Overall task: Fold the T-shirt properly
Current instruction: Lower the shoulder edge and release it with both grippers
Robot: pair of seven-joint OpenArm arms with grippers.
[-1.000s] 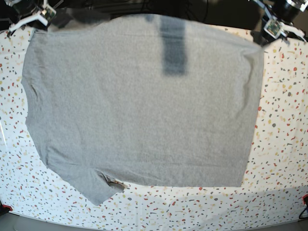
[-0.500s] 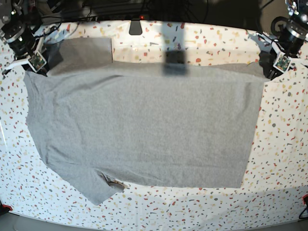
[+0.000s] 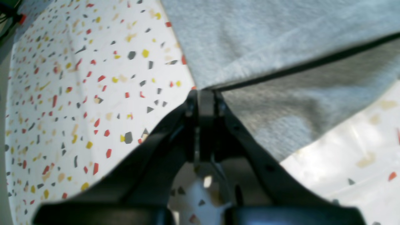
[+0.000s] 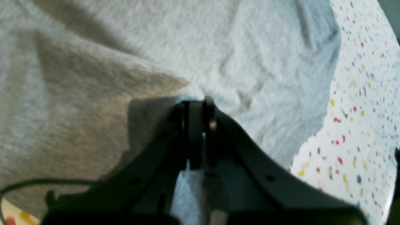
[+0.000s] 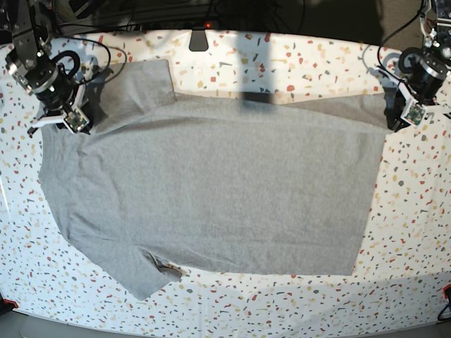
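Nearest you in the base view, the white tabletop flecked with red, yellow and black chips [image 5: 282,303] runs bare along its front edge, and just behind that lies the large heather-grey short-sleeved cotton T-shirt [image 5: 211,190], plain side up, spread wide across the middle of the surface. One sleeve juts toward the front at the view's left, with a small dark opening beside it, while the straight bottom hem at the view's right runs from front to back. Further back, your two arms hold the shirt's far corners. At the far left of the base view, your right gripper [image 5: 70,121] has its black jaws pressed together on a pinch of grey fabric; the right wrist camera shows the cloth rising in a shaded fold to the jaw tips, with more shirt lying flat beyond. At the far right, your left gripper [image 5: 407,116] is likewise clamped on the shirt's corner; its wrist camera shows the corner drawn to a point at the closed tips, one layer lit and one in shadow. Behind the held edge, another sleeve lies flat, and a dark shadow bar crosses the table's far middle.
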